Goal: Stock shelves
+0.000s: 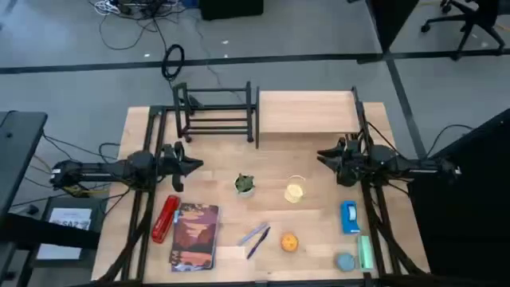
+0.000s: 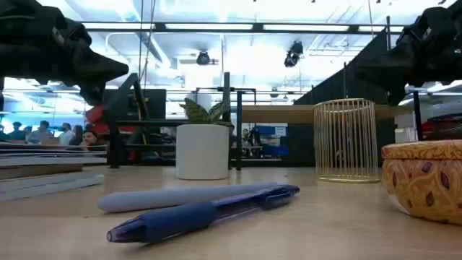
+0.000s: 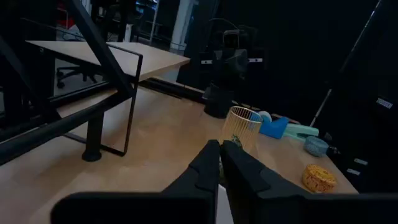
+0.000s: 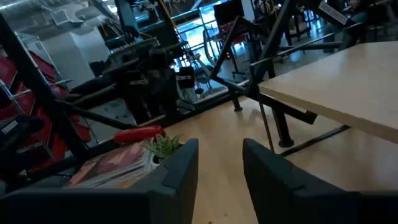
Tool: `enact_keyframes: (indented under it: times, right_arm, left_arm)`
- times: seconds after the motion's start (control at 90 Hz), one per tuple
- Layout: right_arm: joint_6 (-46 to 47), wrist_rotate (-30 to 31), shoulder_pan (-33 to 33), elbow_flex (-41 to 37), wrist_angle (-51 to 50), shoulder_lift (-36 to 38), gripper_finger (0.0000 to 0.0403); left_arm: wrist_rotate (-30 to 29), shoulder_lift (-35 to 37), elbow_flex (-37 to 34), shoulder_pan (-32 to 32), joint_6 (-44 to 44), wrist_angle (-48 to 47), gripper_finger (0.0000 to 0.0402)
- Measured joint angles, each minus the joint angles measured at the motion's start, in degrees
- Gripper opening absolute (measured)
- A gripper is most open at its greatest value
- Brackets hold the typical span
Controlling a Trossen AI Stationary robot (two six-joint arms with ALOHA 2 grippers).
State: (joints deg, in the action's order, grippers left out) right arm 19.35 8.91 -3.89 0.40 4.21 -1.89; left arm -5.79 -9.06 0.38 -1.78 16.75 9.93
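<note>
The black bar rack (image 1: pixel 215 115) stands at the table's far side, and the pale plank shelf (image 1: pixel 307 112) is to its right; both show bare. My left gripper (image 1: pixel 191 166) hovers shut in front of the rack, its fingers (image 3: pixel 219 149) pointing at the table's right side. My right gripper (image 1: pixel 323 155) hovers open in front of the plank shelf (image 4: pixel 348 81), pointing left. Between them a small potted plant (image 1: pixel 245 185) and a gold wire cup (image 1: pixel 295 191) stand on the tabletop. Neither gripper holds anything.
Near the front edge lie a red stapler (image 1: pixel 165 219), a book (image 1: pixel 194 235), two pens (image 1: pixel 255 237) and a patterned round tin (image 1: pixel 288 242). At the right lie a blue object (image 1: pixel 350 217), a green one (image 1: pixel 365 251) and a grey round one (image 1: pixel 344 261).
</note>
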Motion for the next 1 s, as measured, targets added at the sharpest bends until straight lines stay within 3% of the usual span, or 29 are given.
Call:
enact_keyframes:
  times: [0.667,0.844,1.0]
  right_arm:
    - [0.00,0.02,-0.01,0.00,0.00,-0.02,0.0098]
    - [0.00,0.02,-0.01,0.00,0.00,-0.02,0.0098]
    - [0.00,0.01,0.00,0.00,0.02,-0.02,0.0098]
  left_arm:
    - [-2.29,-0.36,0.00,0.00,-0.77,16.39,0.0007]
    - [-2.34,-4.35,0.86,0.17,-4.39,20.54,0.0070]
    - [-2.86,-16.65,14.06,2.60,-18.51,17.85,0.0146]
